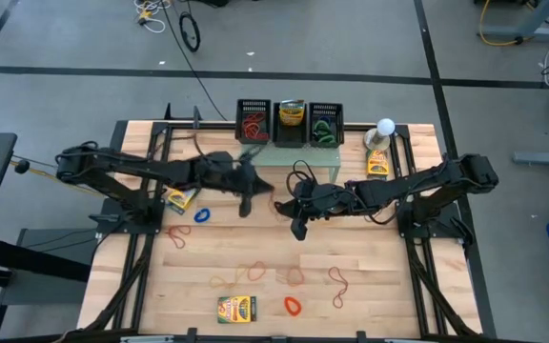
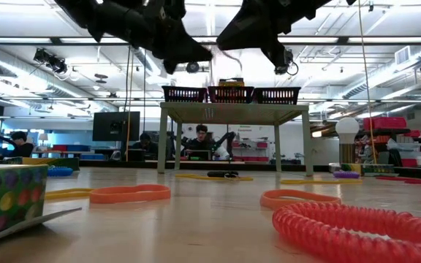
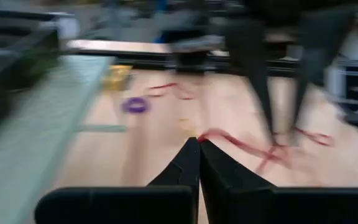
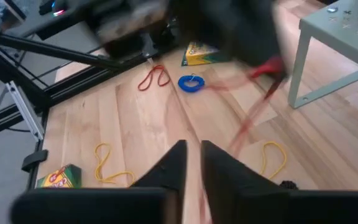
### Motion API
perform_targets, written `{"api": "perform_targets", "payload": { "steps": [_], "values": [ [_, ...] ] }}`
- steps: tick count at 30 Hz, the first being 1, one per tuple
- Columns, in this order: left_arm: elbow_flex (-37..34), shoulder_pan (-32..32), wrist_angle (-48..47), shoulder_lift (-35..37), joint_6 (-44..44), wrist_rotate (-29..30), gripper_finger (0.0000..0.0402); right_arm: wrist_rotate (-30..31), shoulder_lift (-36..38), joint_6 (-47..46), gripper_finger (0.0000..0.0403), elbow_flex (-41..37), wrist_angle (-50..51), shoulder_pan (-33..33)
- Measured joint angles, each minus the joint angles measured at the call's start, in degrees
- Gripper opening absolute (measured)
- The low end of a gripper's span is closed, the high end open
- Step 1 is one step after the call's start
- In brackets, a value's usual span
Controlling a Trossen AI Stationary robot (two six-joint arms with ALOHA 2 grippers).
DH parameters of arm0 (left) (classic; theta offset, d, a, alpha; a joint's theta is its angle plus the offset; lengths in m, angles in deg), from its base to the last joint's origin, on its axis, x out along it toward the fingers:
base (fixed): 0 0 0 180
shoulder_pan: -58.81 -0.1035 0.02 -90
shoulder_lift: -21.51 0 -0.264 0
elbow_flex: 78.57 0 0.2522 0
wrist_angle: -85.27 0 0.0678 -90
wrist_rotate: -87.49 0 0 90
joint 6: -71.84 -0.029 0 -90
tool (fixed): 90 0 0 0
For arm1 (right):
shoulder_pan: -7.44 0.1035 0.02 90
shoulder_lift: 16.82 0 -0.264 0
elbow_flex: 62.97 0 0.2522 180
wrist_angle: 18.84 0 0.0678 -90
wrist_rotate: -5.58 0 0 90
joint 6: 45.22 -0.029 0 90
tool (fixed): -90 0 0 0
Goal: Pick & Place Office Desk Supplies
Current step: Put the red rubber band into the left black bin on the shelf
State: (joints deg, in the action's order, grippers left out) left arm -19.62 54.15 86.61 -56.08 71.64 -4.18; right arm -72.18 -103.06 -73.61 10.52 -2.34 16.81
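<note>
A thin red rubber band (image 3: 241, 144) stretches in the air between my two grippers over the middle of the table. My left gripper (image 3: 199, 144) is shut on one end. My right gripper (image 4: 193, 152), just to its right and lower, has a narrow gap between its fingers, and the band's other end (image 4: 244, 127) runs down into that gap. More bands lie flat on the wood: blue (image 1: 201, 215), red (image 1: 177, 236), orange (image 1: 294, 306). Yellow-and-green boxes lie at the front (image 1: 237, 309), under the left arm (image 1: 181, 198) and at the back right (image 1: 377, 164). My left gripper pinches the red band's end (image 3: 207, 134) between its two fingertips, coming nearly level from the table's left. The band is clear of the table and runs on toward the other gripper. My right gripper has the band's other end between its slightly parted fingers; I cannot tell whether they touch it.
Three black baskets (image 1: 292, 122), the outer two holding bands and the middle one a yellow package, stand on a pale green perforated stand (image 4: 340, 34) at the far edge. A white ball-topped object (image 1: 385, 127) is beside it. Yellow bands (image 4: 107, 165) lie near the right gripper. Bands and a yellow-and-green box lie between the arms and the front edge.
</note>
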Motion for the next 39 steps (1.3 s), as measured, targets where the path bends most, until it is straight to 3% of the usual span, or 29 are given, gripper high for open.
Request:
{"api": "perform_targets", "payload": {
  "steps": [5, 10, 16, 21, 26, 32, 39],
  "values": [
    [2.8, -3.7, -10.2, 7.4, 3.0, 5.6, 0.0004, 0.0, 0.0, -0.7, 0.0115, 0.0, 0.0, 0.0],
    [14.5, -8.7, -22.6, 8.9, 3.5, 7.7, 0.0003, 0.0, 0.0, -0.2, 0.0138, 0.0, 0.0, -0.6],
    [27.8, -18.0, -30.8, 4.4, 2.5, 7.9, 0.0003, 0.0, 0.0, 1.9, 0.0079, 0.0, -0.8, -1.0],
    [32.1, -24.4, -31.3, 0.6, -1.7, 5.9, 0.0003, 0.0, 0.0, 2.8, 0.0008, 0.0, -1.1, -1.0],
    [31.8, -28.1, -33.4, -2.7, -2.7, 2.7, 0.0004, -0.2, 0.0, 2.8, 0.002, 0.0, -1.3, -0.9],
    [31.7, -29.2, -35.2, -5.4, -3.9, 3.2, 0.0004, -0.3, 0.0, 3.3, 0.0004, 0.0, -1.3, -0.9],
    [31.7, -29.2, -36.6, -4.9, -4.2, 8.5, 0.0004, -0.4, 0.0, 3.6, 0.001, 0.0, -1.3, -0.9]
  ]
}}
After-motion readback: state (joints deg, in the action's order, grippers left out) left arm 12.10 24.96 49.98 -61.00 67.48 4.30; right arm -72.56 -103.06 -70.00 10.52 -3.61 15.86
